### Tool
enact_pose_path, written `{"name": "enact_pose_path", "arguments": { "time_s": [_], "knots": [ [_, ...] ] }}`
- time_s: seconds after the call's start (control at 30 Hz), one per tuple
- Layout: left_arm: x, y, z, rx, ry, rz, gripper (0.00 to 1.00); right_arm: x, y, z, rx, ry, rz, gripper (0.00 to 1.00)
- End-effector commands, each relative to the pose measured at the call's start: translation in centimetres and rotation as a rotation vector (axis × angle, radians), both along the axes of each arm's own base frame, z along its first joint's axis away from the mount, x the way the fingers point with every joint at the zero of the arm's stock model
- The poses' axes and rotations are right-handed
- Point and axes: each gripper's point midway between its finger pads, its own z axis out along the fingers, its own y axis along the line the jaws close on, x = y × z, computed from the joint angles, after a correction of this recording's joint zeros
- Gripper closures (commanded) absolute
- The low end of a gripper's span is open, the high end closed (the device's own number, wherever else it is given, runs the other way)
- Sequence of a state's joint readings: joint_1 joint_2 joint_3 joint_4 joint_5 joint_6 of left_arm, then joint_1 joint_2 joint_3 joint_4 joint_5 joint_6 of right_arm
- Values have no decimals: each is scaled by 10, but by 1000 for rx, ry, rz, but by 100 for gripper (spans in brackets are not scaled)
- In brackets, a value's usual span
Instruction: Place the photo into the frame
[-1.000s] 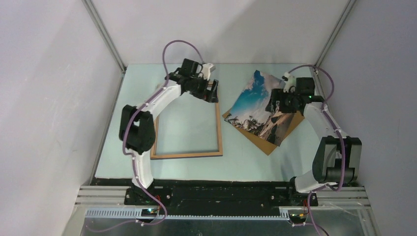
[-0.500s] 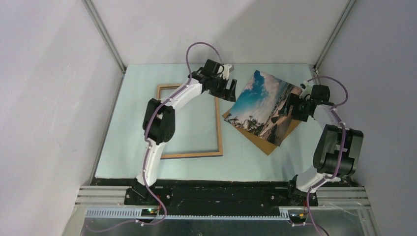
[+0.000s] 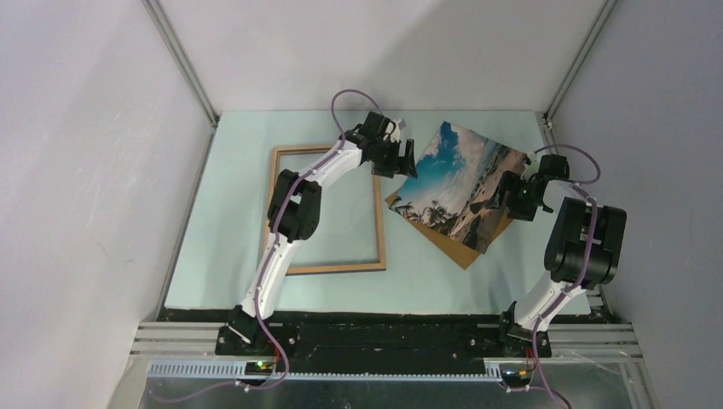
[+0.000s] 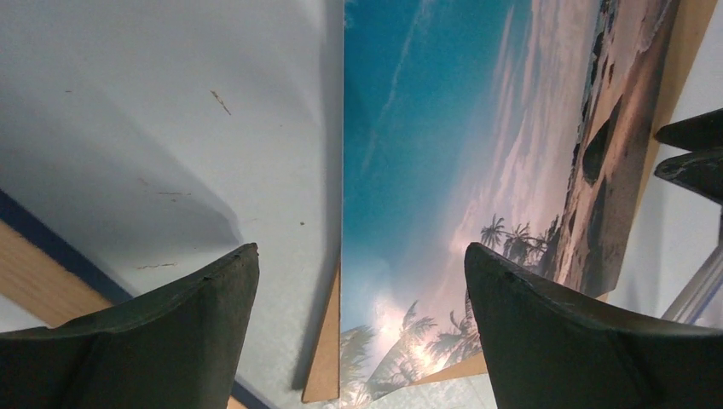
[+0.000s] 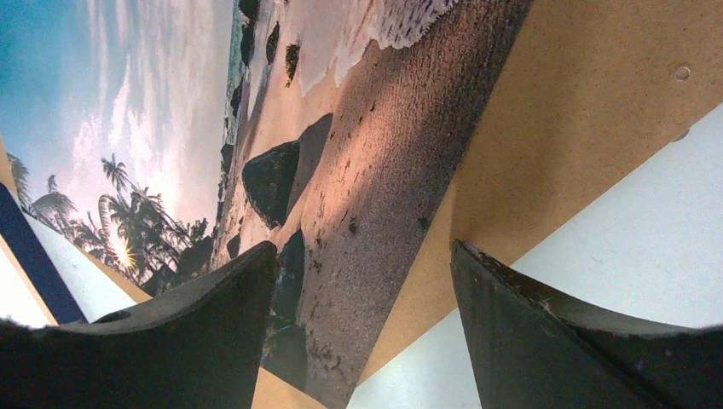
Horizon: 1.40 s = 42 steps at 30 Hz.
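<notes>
The photo, a beach print, lies askew on a brown backing board right of centre. The frame lies flat on the table to its left, wood face up and nothing inside it. My left gripper hovers open over the photo's left edge, holding nothing. My right gripper is open at the photo's right side, its fingers straddling the sandy edge of the photo and the board, and nothing is gripped.
The pale green table is boxed in by grey walls at the left, back and right. A corner of the board juts out under the print. The frame's blue edge shows beyond the photo.
My left arm has swung right, from the frame's far right corner to the photo's left edge. My right arm has drawn back right, from over the print to its right side.
</notes>
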State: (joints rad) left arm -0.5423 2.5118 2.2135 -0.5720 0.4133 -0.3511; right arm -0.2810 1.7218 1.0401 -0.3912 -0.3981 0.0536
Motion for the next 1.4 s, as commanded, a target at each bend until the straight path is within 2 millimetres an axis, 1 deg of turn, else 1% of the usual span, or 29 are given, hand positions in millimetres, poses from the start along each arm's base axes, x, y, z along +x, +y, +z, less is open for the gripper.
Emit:
{"name": "enact_pose_path", "arguments": {
  "time_s": [0.0, 0.27, 0.3, 0.37, 0.6, 0.7, 0.97, 1.1, 1.3, 1.33, 1.37],
  "knots": [
    [11, -20, 27, -109, -10, 28, 5, 7, -5, -3, -7, 13, -20, 22],
    [10, -30, 18, -150, 15, 10, 5, 9, 6, -14, 75, 52, -4, 22],
    [8, -33, 19, -157, 15, 3, 5, 10, 7, -13, 86, 50, -1, 22],
    [7, -37, 14, -161, 21, -6, 5, 10, 10, -14, 105, 54, 4, 22],
    [-2, -54, 7, -187, 35, -49, 5, 10, 21, -13, 168, 53, 24, 22],
    [-5, -60, 9, -196, 30, -69, 4, 11, 23, -13, 187, 51, 32, 22],
    [-15, -64, 13, -233, 74, -100, 6, 9, 30, -13, 242, 53, 51, 24],
    [-24, -64, 26, -259, 87, -125, 8, 7, 28, -16, 239, 66, 43, 24],
    [-29, -57, 59, -304, 76, -146, 9, 4, 22, -23, 216, 89, 25, 25],
    [-30, -57, 61, -308, 78, -149, 10, 4, 22, -24, 214, 93, 23, 26],
    [-30, -56, 66, -319, 76, -154, 10, 3, 21, -25, 207, 98, 20, 26]
  ]
}}
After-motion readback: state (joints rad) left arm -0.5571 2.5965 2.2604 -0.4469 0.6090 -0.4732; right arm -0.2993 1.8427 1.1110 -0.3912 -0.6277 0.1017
